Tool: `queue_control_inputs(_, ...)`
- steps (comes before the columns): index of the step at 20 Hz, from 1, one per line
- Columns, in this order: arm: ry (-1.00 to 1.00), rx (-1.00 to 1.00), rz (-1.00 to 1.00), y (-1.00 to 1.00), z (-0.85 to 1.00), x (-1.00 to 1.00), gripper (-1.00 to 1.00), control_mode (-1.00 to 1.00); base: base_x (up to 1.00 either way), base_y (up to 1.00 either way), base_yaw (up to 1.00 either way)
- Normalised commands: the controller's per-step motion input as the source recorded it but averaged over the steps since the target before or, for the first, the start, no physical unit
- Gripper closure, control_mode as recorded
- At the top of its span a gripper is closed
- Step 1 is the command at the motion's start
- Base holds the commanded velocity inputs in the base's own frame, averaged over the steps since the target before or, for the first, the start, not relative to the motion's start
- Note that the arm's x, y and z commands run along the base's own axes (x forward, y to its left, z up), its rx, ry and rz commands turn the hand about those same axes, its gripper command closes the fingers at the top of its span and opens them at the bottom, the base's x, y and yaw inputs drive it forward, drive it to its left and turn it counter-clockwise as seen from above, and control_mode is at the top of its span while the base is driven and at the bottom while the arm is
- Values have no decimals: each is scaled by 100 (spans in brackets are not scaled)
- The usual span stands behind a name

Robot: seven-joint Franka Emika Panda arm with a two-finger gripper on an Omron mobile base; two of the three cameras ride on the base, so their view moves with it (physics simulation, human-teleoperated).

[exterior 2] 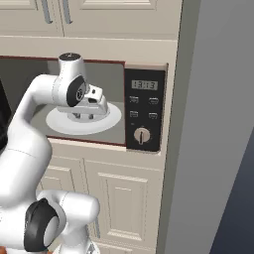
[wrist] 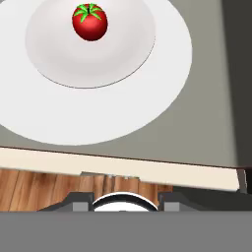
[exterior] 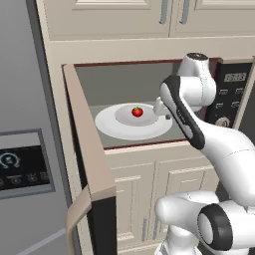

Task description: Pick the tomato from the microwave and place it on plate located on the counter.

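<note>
The task had barely begun: the tomato sat untouched inside the microwave, and picking it, carrying it out and setting it on the plate on the counter all remained to be done. It rested on the raised grey centre of a large white round dish that lay on the grey cavity floor, roughly midway between the side walls and a little back from the front edge. The microwave door stood swung wide open.

The gripper hung just inside the cavity's front opening, near the right edge of the dish and apart from the tomato — its fingers were spread apart, holding nothing. I judged that they were already open for reaching in.

The tomato was small, round and glossy red with a green star-shaped stem on top — smooth skin, likely to roll if nudged. The dish was matte white, a shallow broad disc with a smooth domed middle. The cavity was flat grey with a dark-red rim; the control panel was black with a digital display and a round knob. The cupboard fronts below were cream with panelled faces.
</note>
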Motion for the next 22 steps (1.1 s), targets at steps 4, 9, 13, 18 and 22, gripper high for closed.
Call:
queue_control_inputs(4, -8, 0, 0, -1, 0, -40, -100, -100, 0, 0, 0)
queue_control_inputs(9, -20, 0, 3, 20, -6, -74, -100, -100, 0, 0, 0)
queue_control_inputs(13, -30, 3, 0, 38, -3, -36, -100, -100, 0, 0, 0)
queue_control_inputs(18, -32, 9, -1, 24, 5, 7, -100, -100, 0, 0, 0)
queue_control_inputs(22, -26, 10, 0, 13, 8, 36, -100, -100, 0, 0, 0)
